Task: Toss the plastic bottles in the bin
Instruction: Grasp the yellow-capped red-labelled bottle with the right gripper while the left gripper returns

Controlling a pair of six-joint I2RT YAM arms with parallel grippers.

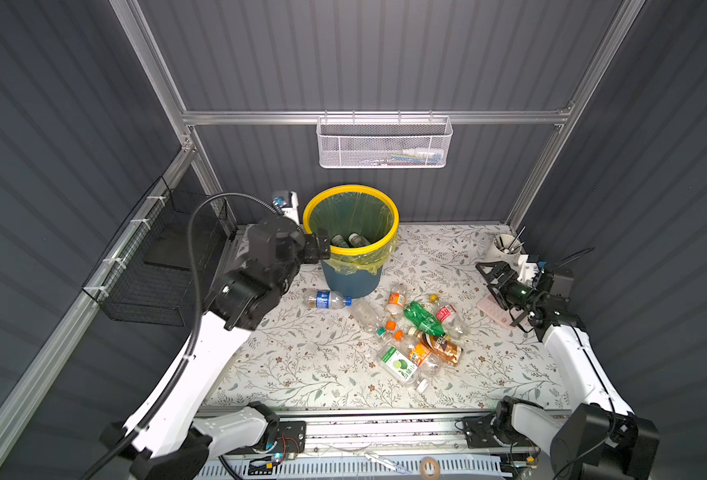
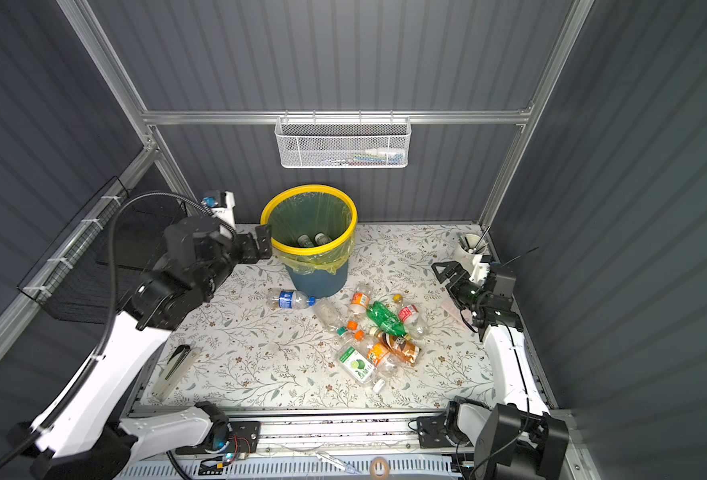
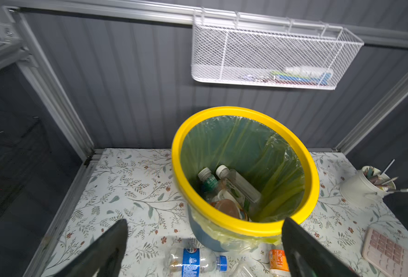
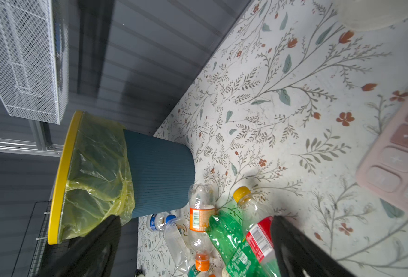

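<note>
The bin (image 1: 351,188) (image 2: 308,188), dark blue with a yellow rim and a yellow-green liner, stands at the back of the table. A few plastic bottles (image 1: 353,240) (image 3: 239,184) lie at its bottom. My left gripper (image 1: 320,247) (image 3: 205,221) hangs open and empty at the bin's left rim. A blue-labelled bottle (image 1: 326,299) (image 3: 193,261) lies in front of the bin. Several more bottles (image 1: 414,345), one of them green (image 1: 424,318) (image 4: 229,237), are piled to the right of it. My right gripper (image 1: 499,293) (image 4: 195,219) is open and empty to the right of the pile.
A white mesh basket (image 1: 385,143) hangs on the back rail. A black wire basket (image 1: 160,266) hangs on the left rail. A white cup of utensils (image 1: 505,247) stands at the back right. A pink calculator (image 1: 495,309) (image 3: 390,254) lies under my right gripper.
</note>
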